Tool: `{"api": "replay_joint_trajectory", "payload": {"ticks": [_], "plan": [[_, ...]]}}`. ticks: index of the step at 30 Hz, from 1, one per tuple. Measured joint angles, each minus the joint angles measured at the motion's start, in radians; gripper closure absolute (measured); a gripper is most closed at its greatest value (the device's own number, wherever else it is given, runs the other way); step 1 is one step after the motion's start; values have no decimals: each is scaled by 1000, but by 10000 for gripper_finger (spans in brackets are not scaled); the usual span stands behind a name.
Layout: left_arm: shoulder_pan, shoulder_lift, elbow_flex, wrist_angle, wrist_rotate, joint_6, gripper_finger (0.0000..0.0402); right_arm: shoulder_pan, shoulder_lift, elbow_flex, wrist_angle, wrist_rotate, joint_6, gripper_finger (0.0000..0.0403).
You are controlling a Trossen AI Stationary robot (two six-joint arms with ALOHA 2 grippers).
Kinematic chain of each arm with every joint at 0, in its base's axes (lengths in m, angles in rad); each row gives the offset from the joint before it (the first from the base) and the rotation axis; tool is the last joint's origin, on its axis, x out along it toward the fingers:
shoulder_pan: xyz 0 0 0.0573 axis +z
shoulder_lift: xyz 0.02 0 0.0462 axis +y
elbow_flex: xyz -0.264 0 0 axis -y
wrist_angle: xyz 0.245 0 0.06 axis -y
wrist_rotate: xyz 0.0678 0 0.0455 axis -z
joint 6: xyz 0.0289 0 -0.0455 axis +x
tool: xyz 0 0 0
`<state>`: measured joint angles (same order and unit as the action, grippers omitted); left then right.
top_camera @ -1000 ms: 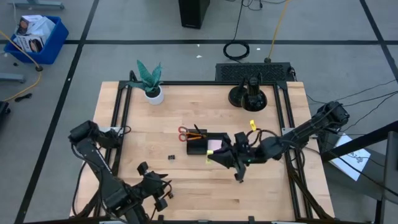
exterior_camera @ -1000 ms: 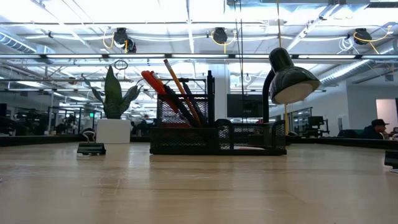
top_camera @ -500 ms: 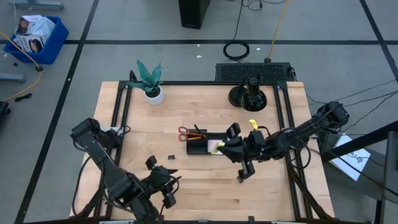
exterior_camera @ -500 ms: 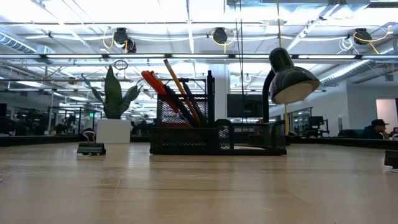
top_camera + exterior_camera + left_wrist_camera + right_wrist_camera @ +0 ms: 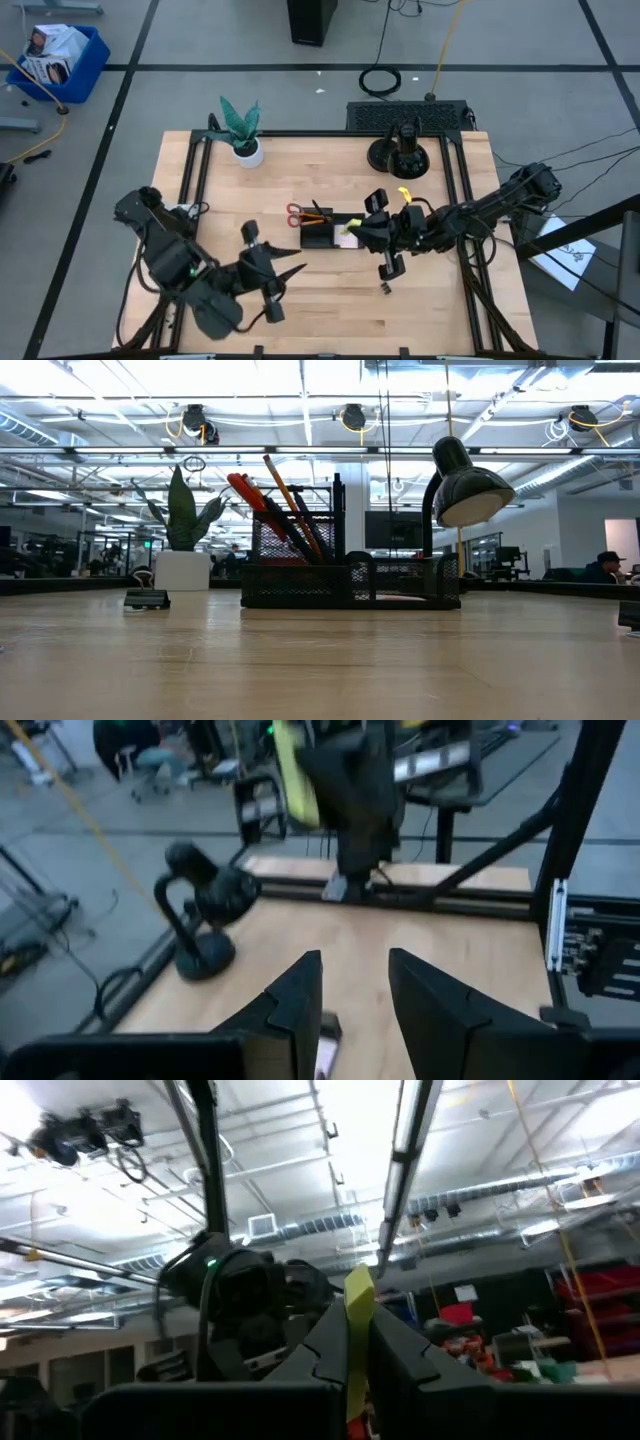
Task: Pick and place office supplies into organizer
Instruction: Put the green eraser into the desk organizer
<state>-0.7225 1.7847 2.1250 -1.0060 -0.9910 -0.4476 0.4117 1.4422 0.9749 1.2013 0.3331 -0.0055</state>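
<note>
From the left of the pale wooden table [image 5: 330, 310], my left gripper [image 5: 297, 270] hovers above the boards short of the tray, its two dark fingers [image 5: 300, 1005] spread with clear air between them and nothing held; I judge it is rising to take the piece held by my right gripper. A tiny black binder clip [image 5: 276, 254] lies just beside it on the bare wood, well apart from the tray, and does not read to me as the likely target. Next along, the low black mesh organizer [image 5: 330, 231] sits mid-table with the red-handled scissors [image 5: 296, 213] and an orange pencil [image 5: 292, 492] leaning out of its taller cup, propped upright by the mesh wall. A pink sticky-note pad [image 5: 343, 234] lies flat in the low compartment. My right gripper [image 5: 352, 231] is at the tray's right end, its fingers pressed together on a small flat yellow-green piece [image 5: 358, 1335]; the pinch is on the thin edge so the piece stands upright between the pads, which I take to suit dropping it into a narrow slot. Another small dark item [image 5: 384, 289] rests on the table beneath that arm.
</note>
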Motion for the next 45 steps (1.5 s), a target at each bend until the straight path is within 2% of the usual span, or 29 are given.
{"api": "replay_joint_trajectory", "payload": {"ticks": [3,6,11,17,22,26,35,40,45], "plan": [[27,0,33,62,35,116,277,-10,0,0,18,-24,-5,393],[62,0,50,100,78,165,277,-12,0,0,27,-25,-17,393],[121,0,57,99,116,167,277,-12,0,0,29,-51,-16,393],[201,0,57,106,217,155,277,-12,0,0,27,-97,-15,393],[248,0,57,173,316,181,277,-12,0,0,-2,-103,-8,393],[270,0,57,183,367,185,277,-11,0,0,-36,-102,-7,393],[285,0,57,188,394,183,277,-12,0,0,-42,-101,-7,393],[292,0,57,185,450,164,277,-13,0,0,-73,-98,-8,393],[280,0,57,134,466,137,277,-13,0,0,-104,-97,-7,393]]}}
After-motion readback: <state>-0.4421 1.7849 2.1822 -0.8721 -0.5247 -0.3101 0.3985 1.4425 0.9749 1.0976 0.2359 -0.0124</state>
